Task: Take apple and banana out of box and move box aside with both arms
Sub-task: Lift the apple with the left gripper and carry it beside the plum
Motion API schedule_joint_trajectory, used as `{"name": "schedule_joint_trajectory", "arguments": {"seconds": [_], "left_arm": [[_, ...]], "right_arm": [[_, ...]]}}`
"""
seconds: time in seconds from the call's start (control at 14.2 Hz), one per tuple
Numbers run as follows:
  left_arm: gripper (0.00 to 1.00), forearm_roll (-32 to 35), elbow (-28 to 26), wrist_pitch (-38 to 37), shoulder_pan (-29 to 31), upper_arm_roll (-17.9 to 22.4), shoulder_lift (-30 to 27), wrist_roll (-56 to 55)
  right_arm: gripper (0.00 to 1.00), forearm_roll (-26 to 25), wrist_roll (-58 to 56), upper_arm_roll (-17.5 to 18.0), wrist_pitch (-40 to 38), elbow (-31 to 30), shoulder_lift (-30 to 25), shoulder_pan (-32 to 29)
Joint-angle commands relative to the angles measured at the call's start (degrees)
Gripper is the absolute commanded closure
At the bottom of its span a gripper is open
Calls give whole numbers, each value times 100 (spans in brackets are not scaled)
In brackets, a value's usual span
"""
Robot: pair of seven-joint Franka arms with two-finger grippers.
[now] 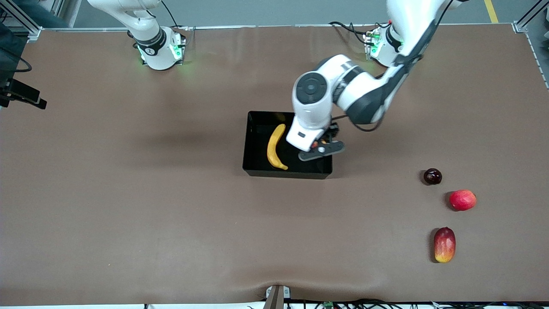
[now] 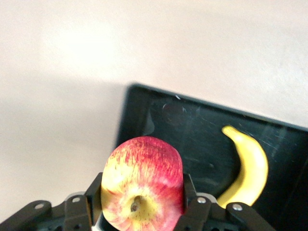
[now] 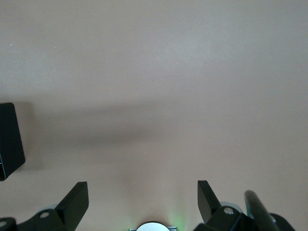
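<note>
The black box (image 1: 286, 174) stands mid-table with the yellow banana (image 1: 274, 146) lying in it. My left gripper (image 1: 319, 148) hangs over the box's end toward the left arm, shut on the red apple with yellow patches (image 2: 142, 178); only a sliver of the apple (image 1: 314, 145) shows in the front view. The left wrist view shows the gripper (image 2: 142, 192) above the box wall (image 2: 134, 120) with the banana (image 2: 250, 168) inside. My right gripper (image 3: 143, 197) is open and empty over bare table, with a box corner (image 3: 9, 139) at the edge of its view; the right arm waits.
Toward the left arm's end of the table lie a dark purple plum (image 1: 432, 176), a round red fruit (image 1: 462, 200) and a red-and-yellow mango (image 1: 444, 244), each nearer the front camera than the box. A black device (image 1: 21, 92) sits at the right arm's end.
</note>
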Motion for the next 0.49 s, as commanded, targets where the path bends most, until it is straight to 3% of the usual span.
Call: {"name": "schedule_joint_trajectory", "arguments": {"seconds": [0.0,0.42], "left_arm": [[100,60,223,-300,464,-26,-44,850],[100,121,259,-186,1431,9,394,2783]], "right_arm": [[0,41,96,85,-7,53,1,-135],[0,41,88,85,-7,53,1,-127]]}}
